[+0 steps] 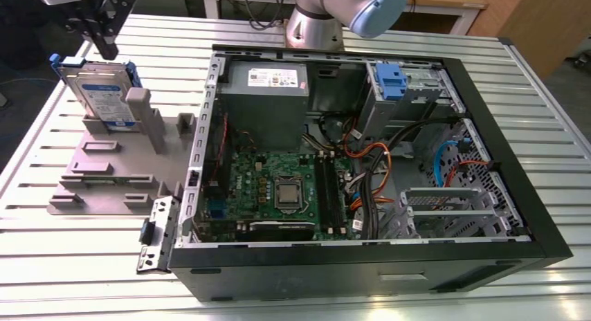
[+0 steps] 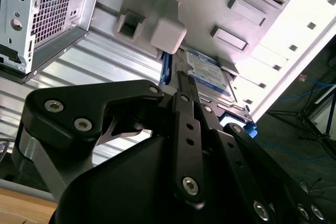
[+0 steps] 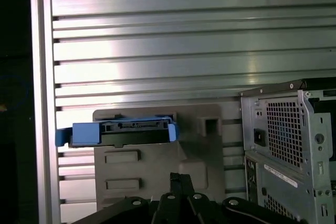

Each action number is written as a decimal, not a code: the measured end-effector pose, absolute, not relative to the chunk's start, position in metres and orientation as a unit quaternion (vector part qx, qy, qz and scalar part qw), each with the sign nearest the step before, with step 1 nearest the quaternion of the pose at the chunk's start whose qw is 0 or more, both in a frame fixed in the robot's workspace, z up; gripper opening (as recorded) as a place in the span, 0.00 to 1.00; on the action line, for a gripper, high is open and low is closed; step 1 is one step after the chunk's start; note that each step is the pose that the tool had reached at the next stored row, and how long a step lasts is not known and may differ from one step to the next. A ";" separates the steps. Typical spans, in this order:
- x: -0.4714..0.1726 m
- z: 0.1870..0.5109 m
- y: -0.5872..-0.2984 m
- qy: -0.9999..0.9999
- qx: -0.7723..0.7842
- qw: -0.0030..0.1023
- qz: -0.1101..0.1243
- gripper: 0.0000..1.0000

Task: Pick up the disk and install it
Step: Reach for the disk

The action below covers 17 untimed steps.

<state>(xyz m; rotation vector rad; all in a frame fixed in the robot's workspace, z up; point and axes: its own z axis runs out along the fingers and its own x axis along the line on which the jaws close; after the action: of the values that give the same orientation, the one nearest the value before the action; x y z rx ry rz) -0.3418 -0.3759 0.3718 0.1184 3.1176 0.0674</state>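
Note:
The disk (image 1: 97, 93) is a silver hard drive with a white-and-blue label and blue side rails. It stands on edge, leaning in a grey holder (image 1: 102, 176) on the exterior view's left. My gripper (image 1: 106, 52) hangs just above the disk's upper edge with its black fingers together and nothing between them. In the second wrist view the gripper (image 2: 181, 77) points at the disk (image 2: 207, 74). In the first wrist view the disk's top edge (image 3: 121, 132) lies beyond the gripper (image 3: 181, 178).
An open computer case (image 1: 517, 196) lies on the slatted metal table, to the exterior view's right of the holder. Inside are a silver cage with a blue latch (image 1: 388, 82), a grey power supply (image 1: 266, 93), the motherboard and cables. The arm's base (image 1: 319, 23) stands behind the case.

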 end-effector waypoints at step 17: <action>-0.355 0.370 -0.371 1.000 0.017 0.010 0.022 0.11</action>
<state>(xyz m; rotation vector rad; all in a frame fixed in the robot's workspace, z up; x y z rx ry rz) -0.3553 -0.3706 0.3701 0.0530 3.1202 0.0680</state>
